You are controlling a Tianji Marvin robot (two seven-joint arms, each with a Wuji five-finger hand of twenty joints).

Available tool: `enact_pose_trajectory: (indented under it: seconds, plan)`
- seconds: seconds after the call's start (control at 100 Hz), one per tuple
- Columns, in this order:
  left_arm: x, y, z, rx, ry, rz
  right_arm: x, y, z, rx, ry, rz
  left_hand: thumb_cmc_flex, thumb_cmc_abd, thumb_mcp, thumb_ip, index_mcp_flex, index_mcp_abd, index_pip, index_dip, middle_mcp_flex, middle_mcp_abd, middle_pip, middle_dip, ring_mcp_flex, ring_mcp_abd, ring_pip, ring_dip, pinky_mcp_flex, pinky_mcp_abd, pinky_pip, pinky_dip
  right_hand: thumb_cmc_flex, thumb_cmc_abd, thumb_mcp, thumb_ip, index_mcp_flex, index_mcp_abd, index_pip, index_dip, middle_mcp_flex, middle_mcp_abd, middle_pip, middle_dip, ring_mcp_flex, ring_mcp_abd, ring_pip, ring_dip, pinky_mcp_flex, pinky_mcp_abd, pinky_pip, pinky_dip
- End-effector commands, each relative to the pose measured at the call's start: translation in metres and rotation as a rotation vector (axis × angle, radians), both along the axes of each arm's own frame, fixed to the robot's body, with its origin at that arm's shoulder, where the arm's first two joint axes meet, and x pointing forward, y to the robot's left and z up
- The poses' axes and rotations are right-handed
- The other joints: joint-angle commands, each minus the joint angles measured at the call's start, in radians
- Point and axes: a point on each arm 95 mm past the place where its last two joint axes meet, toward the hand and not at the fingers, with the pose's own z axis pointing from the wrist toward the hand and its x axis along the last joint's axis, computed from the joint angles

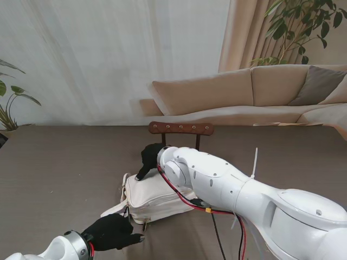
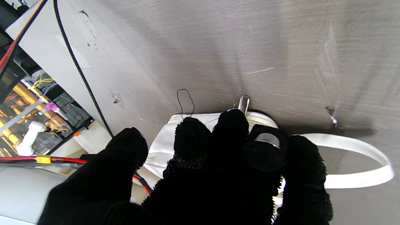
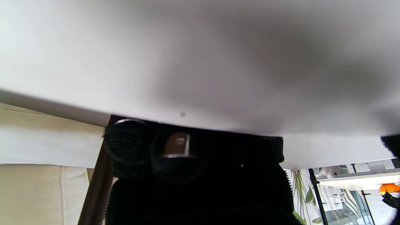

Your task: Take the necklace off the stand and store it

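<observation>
Standing beside the dark grey-brown table (image 1: 59, 162), I note the cream canvas pouch with a zip and a white strap (image 1: 154, 197) lying flat near the robot's edge, and behind it the dark wooden bar of the necklace stand (image 1: 181, 128) with its row of small pegs. No necklace hangs from the bar that I can see, and I cannot find the chain anywhere in the stand's view; it is too fine to make out, so its place is uncertain, possibly already in the pouch or under the right fingers. The black-gloved right hand (image 1: 149, 159) reaches over the far left corner of the pouch, fingers curled and tips pressing down on the fabric; its wrist view is mostly blurred white cloth, so whether it pinches anything I cannot tell. The black-gloved left hand (image 1: 113, 232) is raised above the table at the near left corner of the pouch, fingers bunched at the zip end, with the small metal zip pull (image 2: 243, 103) just past the fingertips (image 2: 192, 137); a grip on the pull is not confirmed. Judgement: the storing step is in hand. To do it well, the right hand should pin the pouch corner firmly so the cloth stays put, while the left works slowly along the opening, keeping any fine chain clear of the zip teeth.
</observation>
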Motion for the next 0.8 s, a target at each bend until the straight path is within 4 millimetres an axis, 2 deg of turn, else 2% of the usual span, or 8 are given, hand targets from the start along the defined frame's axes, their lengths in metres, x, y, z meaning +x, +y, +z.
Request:
enact_pose_trajectory:
  seconds: [0.0, 0.38, 0.79]
  plan:
    - [-0.006, -0.008, 0.008, -0.018, -0.004, -0.041, 0.004, -0.017, -0.016, -0.051, 0.019, -0.039, -0.004, 0.000, -0.012, 0.012, 0.057, -0.008, 0.062, 0.004, 0.053, -0.016, 0.025, 0.004, 0.010, 0.036, -0.002, 0.007, -0.007, -0.052, 0.053, 0.009, 0.252, 0.092, 0.242, 0.153, 0.039, 0.018, 0.055, 0.008, -0.011, 0.030, -0.008, 0.010, 0.045, -0.028, 0.035, 0.013, -0.016, -0.041, 0.001, 0.026]
    - [-0.001, -0.018, 0.032, -0.083, -0.108, -0.090, 0.004, -0.017, -0.018, -0.047, 0.021, -0.047, -0.004, 0.001, -0.014, 0.012, 0.056, -0.012, 0.064, 0.004, 0.055, -0.019, 0.027, 0.003, 0.013, 0.033, 0.002, 0.007, 0.000, -0.051, 0.058, 0.008, 0.256, 0.105, 0.230, 0.133, 0.031, 0.018, 0.048, 0.003, -0.020, 0.031, -0.009, 0.005, 0.045, -0.036, 0.033, 0.011, -0.016, -0.041, 0.002, 0.025]
    - [0.024, -0.037, 0.025, -0.170, -0.105, -0.132, 0.000, -0.015, -0.023, -0.027, 0.046, -0.057, -0.001, 0.002, -0.015, 0.013, 0.051, -0.009, 0.055, 0.000, 0.046, -0.014, 0.020, 0.001, 0.005, 0.036, 0.002, 0.008, -0.009, -0.048, 0.053, 0.005, 0.260, 0.104, 0.229, 0.120, 0.026, 0.018, 0.043, -0.008, -0.023, 0.033, -0.007, -0.002, 0.045, -0.041, 0.035, 0.013, -0.017, -0.043, 0.006, 0.025]
